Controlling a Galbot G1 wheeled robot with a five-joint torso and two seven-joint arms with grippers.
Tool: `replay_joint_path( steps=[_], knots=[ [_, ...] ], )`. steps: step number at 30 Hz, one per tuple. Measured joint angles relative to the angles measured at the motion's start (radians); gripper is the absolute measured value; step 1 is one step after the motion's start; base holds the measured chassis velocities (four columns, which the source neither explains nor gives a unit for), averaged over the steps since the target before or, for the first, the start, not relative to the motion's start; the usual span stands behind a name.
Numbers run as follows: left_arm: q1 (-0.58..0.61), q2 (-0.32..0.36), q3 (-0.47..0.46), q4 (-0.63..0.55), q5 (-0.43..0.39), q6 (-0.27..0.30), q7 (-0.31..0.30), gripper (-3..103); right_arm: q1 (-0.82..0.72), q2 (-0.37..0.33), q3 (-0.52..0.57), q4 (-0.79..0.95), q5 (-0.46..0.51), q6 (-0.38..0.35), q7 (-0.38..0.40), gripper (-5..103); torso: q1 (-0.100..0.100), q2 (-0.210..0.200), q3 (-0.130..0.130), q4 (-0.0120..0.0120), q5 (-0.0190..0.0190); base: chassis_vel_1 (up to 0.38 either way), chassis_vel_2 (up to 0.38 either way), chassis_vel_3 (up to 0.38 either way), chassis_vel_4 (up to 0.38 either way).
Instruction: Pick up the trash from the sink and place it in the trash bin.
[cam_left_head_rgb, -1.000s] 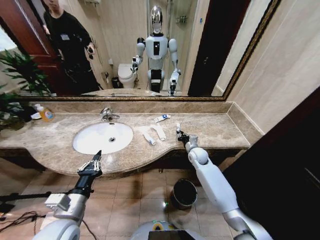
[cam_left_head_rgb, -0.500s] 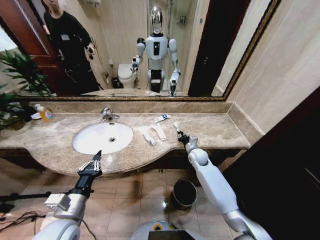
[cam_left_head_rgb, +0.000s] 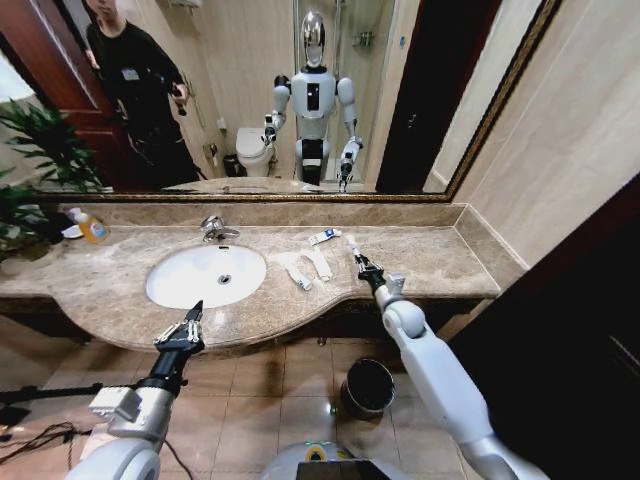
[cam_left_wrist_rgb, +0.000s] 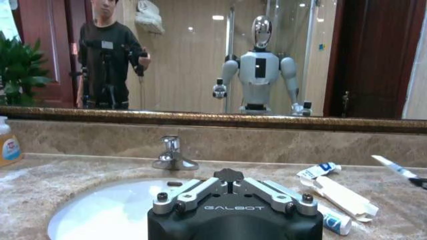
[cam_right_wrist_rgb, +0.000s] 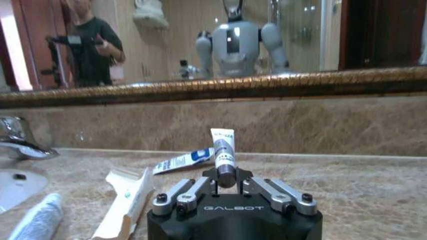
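While the right pincer pinches one small white tube just above the tabletop, nothing visibly sits in the trash bin on the floor — three items remain beside the sink, the left pincer hanging closed near the front edge.

Sink left on counter; sachets right of it; trash bin on floor below.

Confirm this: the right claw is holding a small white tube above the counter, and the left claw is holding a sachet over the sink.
Not quite. The right claw does grip a small white tube above the counter, as the right wrist view shows. But the left claw holds nothing: the head view shows it closed and empty, in front of the counter edge near the sink.
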Motion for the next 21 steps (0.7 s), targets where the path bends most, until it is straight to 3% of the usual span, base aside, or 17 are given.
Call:
replay_joint_path(
  steps=[21],
  knots=[
    [0.000,0.000,0.000,0.000,0.000,0.000,0.000,0,-0.420,-0.018,0.151,0.273,-0.040,0.161,-0.022,16,0.000,0.000,0.000,-0.0001,0.0000,0.000,0.000,0.000,0.000]
  ],
)
